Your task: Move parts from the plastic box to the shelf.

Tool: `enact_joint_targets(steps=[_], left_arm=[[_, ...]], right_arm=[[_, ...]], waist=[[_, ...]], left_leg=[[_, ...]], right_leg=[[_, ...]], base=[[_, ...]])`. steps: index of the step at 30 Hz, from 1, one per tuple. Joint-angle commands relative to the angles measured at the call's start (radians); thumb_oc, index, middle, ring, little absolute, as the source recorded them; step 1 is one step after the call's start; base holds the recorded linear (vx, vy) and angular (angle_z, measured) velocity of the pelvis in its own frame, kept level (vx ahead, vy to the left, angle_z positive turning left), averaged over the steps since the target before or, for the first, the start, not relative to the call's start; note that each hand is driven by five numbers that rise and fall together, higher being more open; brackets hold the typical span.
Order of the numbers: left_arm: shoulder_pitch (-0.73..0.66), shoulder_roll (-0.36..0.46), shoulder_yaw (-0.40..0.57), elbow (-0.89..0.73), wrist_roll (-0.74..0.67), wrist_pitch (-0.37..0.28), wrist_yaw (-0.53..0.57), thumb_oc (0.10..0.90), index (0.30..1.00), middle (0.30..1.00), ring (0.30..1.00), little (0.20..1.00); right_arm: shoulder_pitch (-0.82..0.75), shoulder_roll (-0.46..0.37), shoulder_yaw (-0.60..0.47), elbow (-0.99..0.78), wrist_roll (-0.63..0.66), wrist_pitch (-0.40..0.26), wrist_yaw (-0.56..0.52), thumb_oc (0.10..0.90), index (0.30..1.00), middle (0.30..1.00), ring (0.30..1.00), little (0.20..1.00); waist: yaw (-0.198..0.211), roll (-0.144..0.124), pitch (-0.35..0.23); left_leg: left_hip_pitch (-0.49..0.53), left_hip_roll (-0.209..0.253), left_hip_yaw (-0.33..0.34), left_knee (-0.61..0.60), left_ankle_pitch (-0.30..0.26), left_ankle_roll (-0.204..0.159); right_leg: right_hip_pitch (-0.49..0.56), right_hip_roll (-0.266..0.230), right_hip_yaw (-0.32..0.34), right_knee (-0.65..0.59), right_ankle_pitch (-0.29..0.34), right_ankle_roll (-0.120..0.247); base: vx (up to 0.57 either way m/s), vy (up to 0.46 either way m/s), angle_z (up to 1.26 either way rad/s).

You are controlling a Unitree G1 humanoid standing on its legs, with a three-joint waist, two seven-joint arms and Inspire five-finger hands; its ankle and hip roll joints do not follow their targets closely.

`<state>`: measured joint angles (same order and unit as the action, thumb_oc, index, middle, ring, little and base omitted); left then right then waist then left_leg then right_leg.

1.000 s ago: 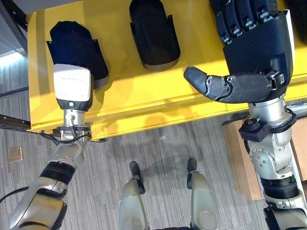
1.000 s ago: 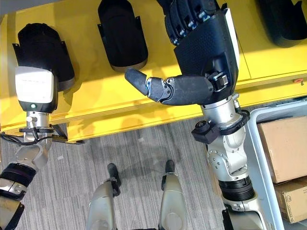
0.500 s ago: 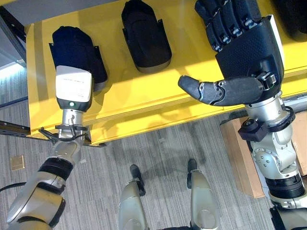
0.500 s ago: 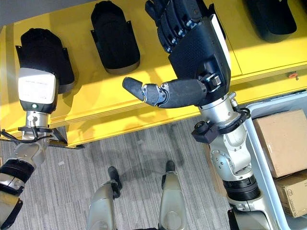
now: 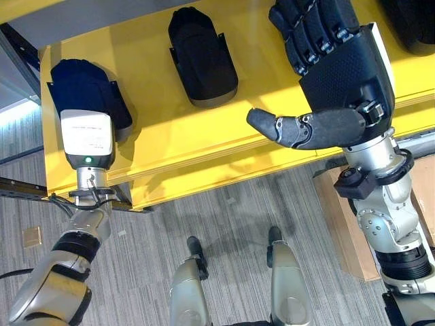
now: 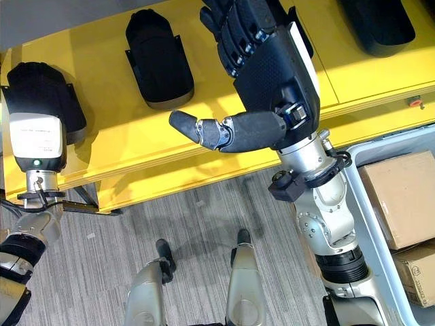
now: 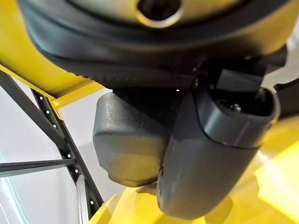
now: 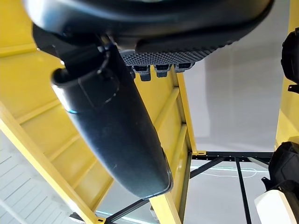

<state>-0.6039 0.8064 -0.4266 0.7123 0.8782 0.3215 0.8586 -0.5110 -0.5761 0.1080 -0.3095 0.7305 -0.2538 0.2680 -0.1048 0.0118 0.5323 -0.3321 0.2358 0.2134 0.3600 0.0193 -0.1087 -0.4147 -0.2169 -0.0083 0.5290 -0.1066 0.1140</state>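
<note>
Right hand [image 5: 340, 81]: fingers straight, thumb out, nothing held, raised over the yellow shelf [image 5: 177, 146]. Left hand [image 7: 187, 154] at the far-left black part [image 5: 85, 92], gripping it. Second part [image 5: 202, 54] sits between the two hands. Advice: confirm the left part sits flat and clear of the shelf edge before backing off. Below: grey carpet [image 5: 224, 210]; cardboard box [image 6: 401, 197] beside the right arm.

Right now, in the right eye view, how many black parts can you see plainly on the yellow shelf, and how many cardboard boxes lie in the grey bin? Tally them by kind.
Black parts: 3
Cardboard boxes: 2
Total: 5
</note>
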Motion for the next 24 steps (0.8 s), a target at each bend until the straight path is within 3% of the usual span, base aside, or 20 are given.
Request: enact_joint_targets(steps=[1, 8, 16, 24], left_arm=[[-0.039, 0.098, 0.101, 0.007, 0.064, 0.072, 0.058, 0.400, 0.300, 0.300, 0.300, 0.300], [-0.040, 0.133, 0.088, 0.072, 0.073, 0.058, 0.060, 0.400, 0.300, 0.300, 0.300, 0.300], [-0.069, 0.188, 0.057, 0.098, 0.103, 0.001, 0.068, 0.400, 0.300, 0.300, 0.300, 0.300], [-0.123, 0.292, -0.002, 0.097, 0.112, -0.016, 0.043, 0.400, 0.300, 0.300, 0.300, 0.300]], right_arm=[[-0.098, 0.003, -0.054, -0.129, 0.037, -0.087, -0.006, 0.900, 1.000, 1.000, 1.000, 1.000], [-0.110, -0.030, -0.042, -0.125, 0.033, -0.069, -0.008, 0.900, 1.000, 1.000, 1.000, 1.000], [-0.089, -0.059, -0.042, -0.130, 0.033, -0.098, -0.025, 0.900, 1.000, 1.000, 1.000, 1.000], [-0.057, -0.061, -0.050, -0.146, 0.035, -0.149, -0.031, 0.900, 1.000, 1.000, 1.000, 1.000]], waist=[[-0.004, 0.023, -0.113], [-0.014, 0.032, -0.115], [-0.031, 0.027, -0.111], [-0.053, -0.004, -0.093]], left_leg=[[0.002, -0.022, -0.067, -0.024, -0.011, 0.015], [0.012, -0.031, -0.060, -0.019, -0.021, 0.015], [0.004, -0.055, -0.048, 0.026, -0.068, 0.039], [-0.008, -0.046, 0.073, 0.171, -0.200, 0.091]], right_leg=[[0.040, 0.001, -0.044, 0.039, -0.069, -0.029], [0.047, -0.005, -0.034, 0.025, -0.064, -0.028], [0.060, -0.017, -0.004, -0.032, -0.024, -0.010], [0.091, -0.088, 0.024, -0.171, 0.104, 0.043]], base=[[0.00, 0.000, 0.00], [0.04, 0.078, -0.02], [0.03, 0.095, -0.04], [0.05, 0.177, -0.23]])
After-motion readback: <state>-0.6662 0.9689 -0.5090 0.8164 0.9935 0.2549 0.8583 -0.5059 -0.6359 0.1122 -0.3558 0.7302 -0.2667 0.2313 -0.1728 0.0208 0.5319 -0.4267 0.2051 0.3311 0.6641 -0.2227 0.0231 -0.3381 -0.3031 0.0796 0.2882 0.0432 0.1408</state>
